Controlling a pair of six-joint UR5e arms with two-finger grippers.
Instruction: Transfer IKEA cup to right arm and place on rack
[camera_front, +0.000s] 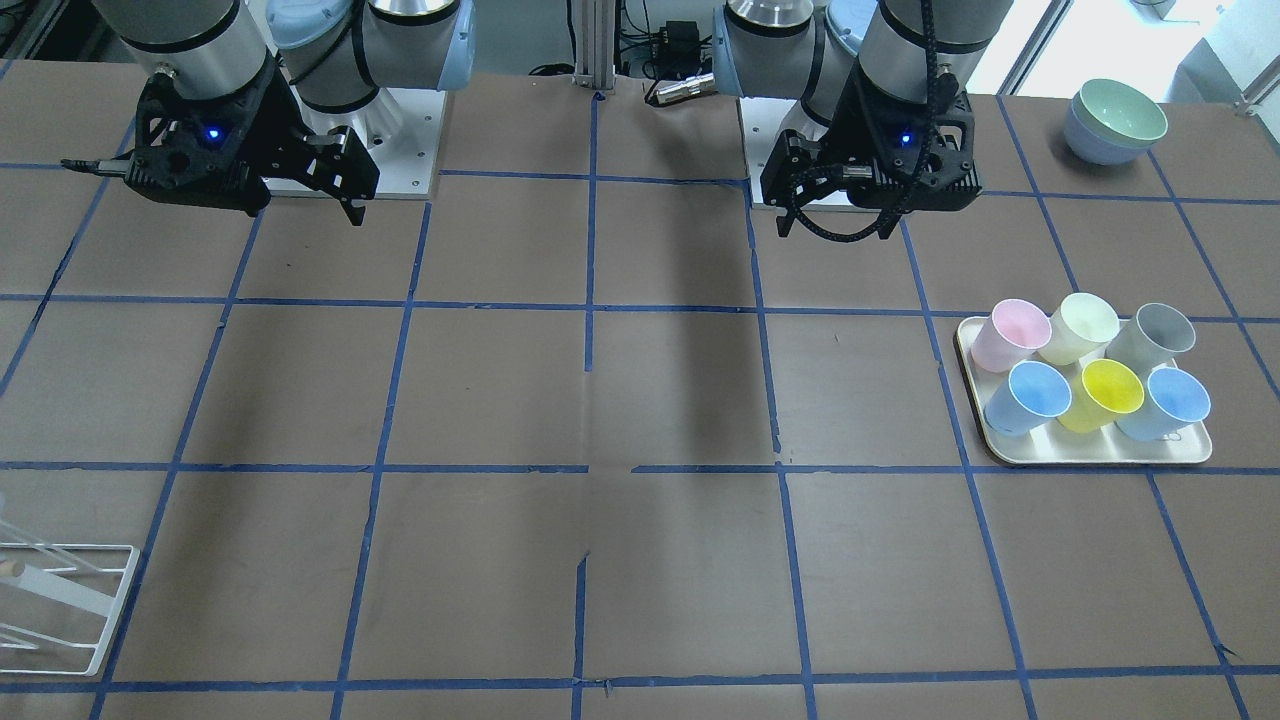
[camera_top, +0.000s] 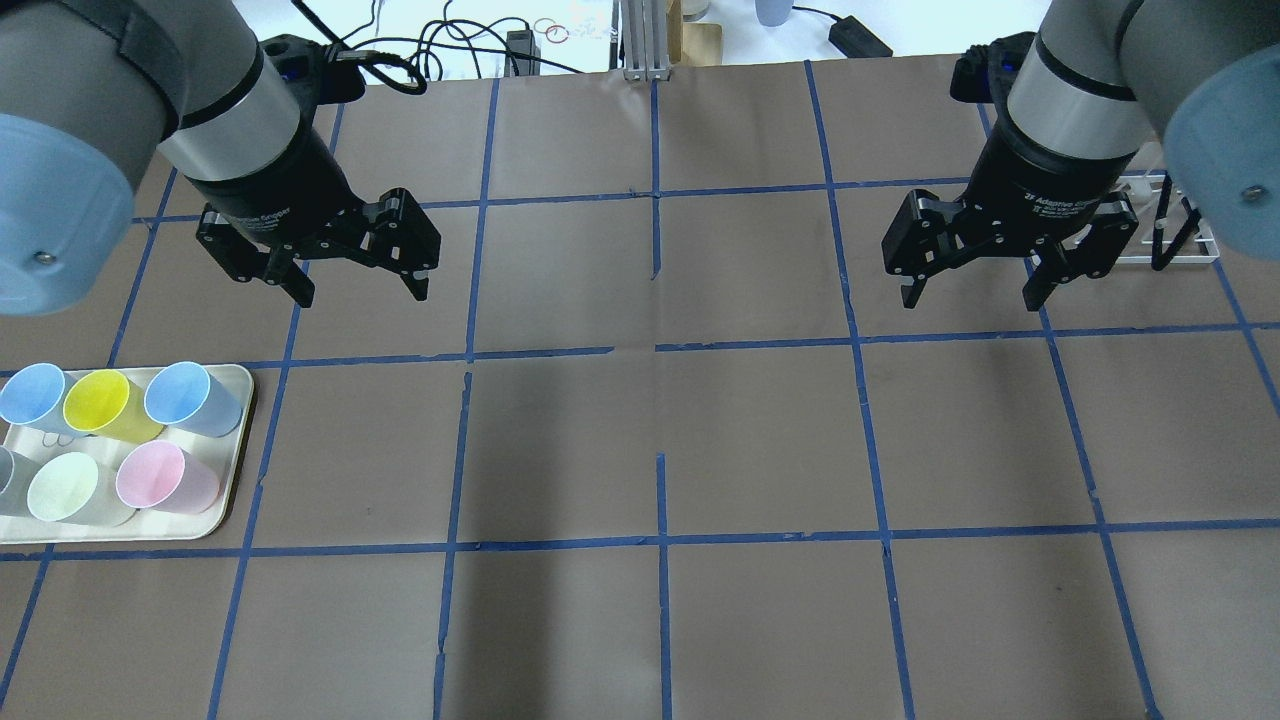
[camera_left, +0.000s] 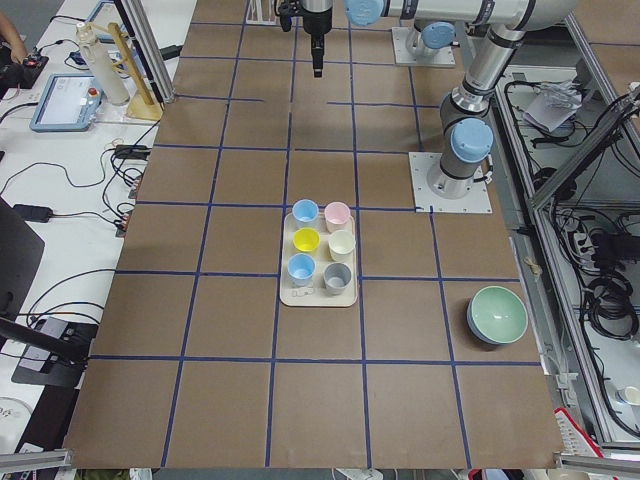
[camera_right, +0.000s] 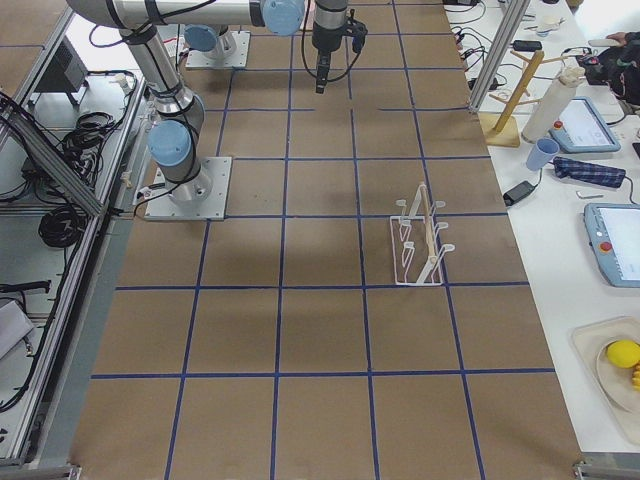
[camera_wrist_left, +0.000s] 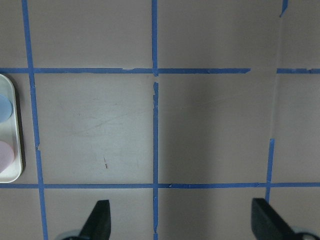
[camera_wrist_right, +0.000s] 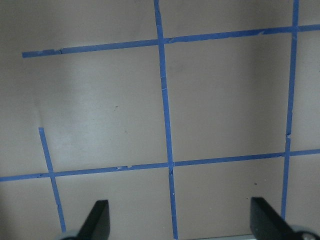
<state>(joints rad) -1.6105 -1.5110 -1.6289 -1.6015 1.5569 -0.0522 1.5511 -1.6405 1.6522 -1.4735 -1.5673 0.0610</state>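
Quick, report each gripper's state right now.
Left gripper: open, holding nothing.
Right gripper: open, holding nothing.
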